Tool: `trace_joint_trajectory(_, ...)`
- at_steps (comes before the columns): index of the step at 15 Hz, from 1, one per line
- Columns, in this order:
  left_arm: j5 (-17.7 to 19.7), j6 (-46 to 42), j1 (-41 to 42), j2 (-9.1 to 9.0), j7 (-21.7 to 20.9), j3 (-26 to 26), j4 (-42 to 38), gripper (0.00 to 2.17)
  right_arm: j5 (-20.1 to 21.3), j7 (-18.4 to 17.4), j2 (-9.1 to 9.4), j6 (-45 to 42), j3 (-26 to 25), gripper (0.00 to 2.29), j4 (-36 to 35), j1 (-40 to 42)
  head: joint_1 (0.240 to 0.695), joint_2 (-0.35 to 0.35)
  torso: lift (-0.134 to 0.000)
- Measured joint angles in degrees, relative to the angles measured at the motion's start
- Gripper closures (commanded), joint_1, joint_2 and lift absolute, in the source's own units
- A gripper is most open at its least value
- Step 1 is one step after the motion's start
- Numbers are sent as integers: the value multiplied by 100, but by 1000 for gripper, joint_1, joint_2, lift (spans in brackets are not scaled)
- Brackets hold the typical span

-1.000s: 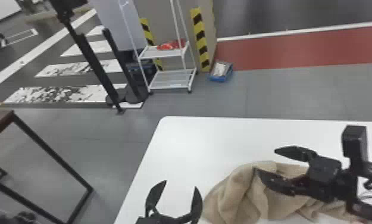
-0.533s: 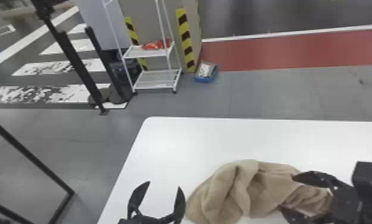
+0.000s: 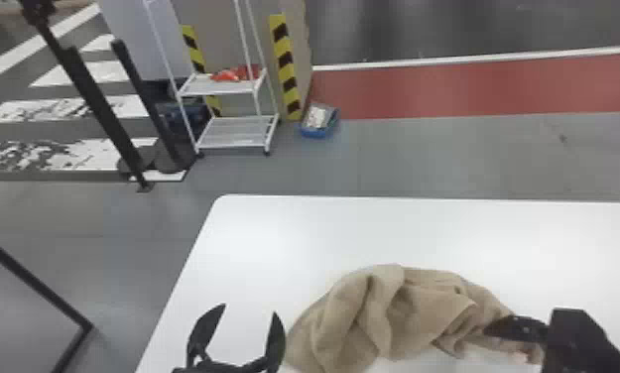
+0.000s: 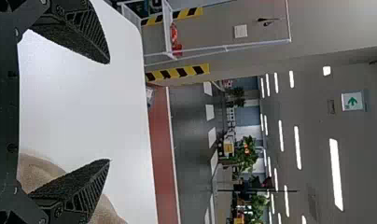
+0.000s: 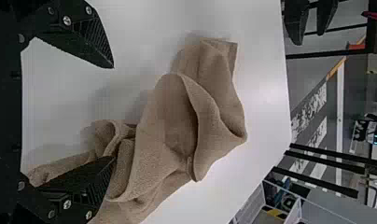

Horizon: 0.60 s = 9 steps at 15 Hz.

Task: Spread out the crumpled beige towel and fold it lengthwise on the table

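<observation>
My left gripper (image 3: 246, 337) is at the front of the table, just left of the crumpled beige towel (image 3: 358, 317), its fingers wide apart with nothing between them. The right gripper (image 3: 497, 342) is at the towel's right end, one finger over the cloth. In the left wrist view, the left gripper (image 4: 109, 112) stands open, with part of the towel (image 4: 37, 170) behind its lower finger. In the right wrist view, the right gripper (image 5: 114, 113) is open, one finger against the bunched towel (image 5: 170, 135), the other over bare tabletop.
The white table (image 3: 274, 238) extends behind and left of the towel. Beyond it on the floor stand a white shelf rack (image 3: 219, 87) and a blue bin (image 3: 318, 121). A dark metal frame (image 3: 31, 282) is on the left.
The right gripper has moved right and toward the front, uncovering more of the towel. The head view has shifted rightward, while the left gripper remains beside the towel.
</observation>
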Motion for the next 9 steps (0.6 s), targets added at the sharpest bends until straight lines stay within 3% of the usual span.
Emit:
trace_joint_trajectory(5,-3,3,-14,1,0,-16,13,137,414,-386,0,0,13,248,575,-138,695,160,0)
trace_joint_trajectory(9,-9,1,-17,8,0,-26,27,137,385,-1166,38,-216,174,286,1287,-387,695,151,0)
